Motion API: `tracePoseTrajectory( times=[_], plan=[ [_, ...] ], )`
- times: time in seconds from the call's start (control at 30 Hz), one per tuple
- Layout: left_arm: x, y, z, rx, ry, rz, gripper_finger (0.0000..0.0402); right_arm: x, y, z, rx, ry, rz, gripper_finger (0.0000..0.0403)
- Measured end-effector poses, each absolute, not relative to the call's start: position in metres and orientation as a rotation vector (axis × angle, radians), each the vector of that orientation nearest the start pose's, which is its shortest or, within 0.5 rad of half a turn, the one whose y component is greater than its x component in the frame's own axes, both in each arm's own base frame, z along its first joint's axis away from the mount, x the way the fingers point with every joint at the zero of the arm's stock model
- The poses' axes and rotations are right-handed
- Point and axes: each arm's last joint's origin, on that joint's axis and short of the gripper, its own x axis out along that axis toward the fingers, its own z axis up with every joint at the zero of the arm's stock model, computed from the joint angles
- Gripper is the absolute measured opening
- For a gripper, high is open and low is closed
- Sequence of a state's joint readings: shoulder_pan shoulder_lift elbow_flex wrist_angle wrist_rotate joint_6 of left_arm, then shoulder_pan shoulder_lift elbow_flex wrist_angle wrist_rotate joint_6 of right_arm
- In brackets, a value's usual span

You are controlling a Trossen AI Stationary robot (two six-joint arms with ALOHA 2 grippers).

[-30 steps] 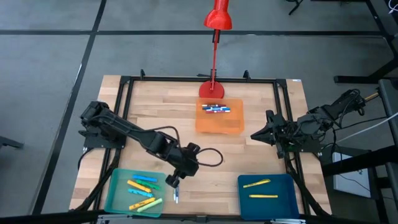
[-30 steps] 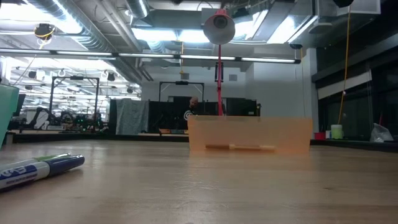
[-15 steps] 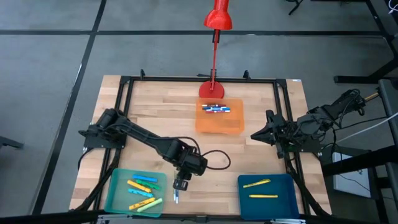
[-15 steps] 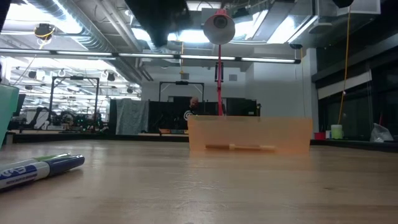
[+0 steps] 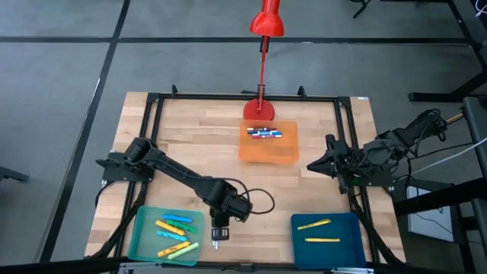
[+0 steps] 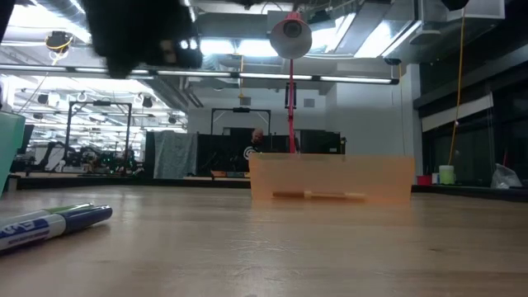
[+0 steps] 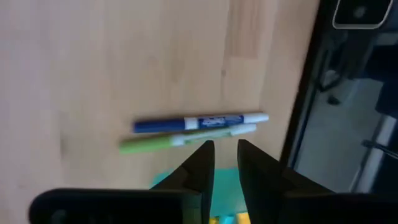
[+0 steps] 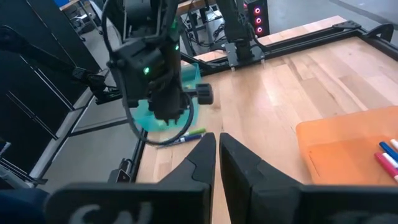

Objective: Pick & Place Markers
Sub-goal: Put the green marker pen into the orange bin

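Teal tray, near left corner of table: holds yellow, green and light blue markers. Blue tray, near right corner: two yellow markers. Orange tray, by red lamp: a few blue and white markers, one pink-tipped.

Blue marker and green marker lie side by side, touching, on bare wood just beside teal tray.

Left gripper above those two, fingers a small gap apart, nothing between them.

Right gripper waits at right table edge, fingers together, empty.

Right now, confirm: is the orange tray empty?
No. The high view shows markers lying in the orange tray.
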State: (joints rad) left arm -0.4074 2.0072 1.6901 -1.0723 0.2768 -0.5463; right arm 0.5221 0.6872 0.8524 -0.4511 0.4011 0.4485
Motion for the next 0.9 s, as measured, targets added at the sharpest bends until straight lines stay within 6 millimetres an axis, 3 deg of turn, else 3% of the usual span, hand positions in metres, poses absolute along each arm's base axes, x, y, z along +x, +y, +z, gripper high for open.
tracePoseTrajectory(
  times=[0.3,0.67,0.9],
  plan=[
    [0.362,-0.177,0.206,-0.354,1.648,-0.201,0.0006,0.126,0.059,0.343,0.286,0.283,0.063,0.0023],
    [0.36,-0.189,0.178,-0.329,1.77,-0.194,0.0002,0.127,0.06,0.342,0.271,0.295,0.062,0.0023],
    [0.359,-0.189,0.175,-0.297,1.778,-0.183,0.0002,0.127,0.06,0.341,0.268,0.301,0.061,0.0023]
  ],
)
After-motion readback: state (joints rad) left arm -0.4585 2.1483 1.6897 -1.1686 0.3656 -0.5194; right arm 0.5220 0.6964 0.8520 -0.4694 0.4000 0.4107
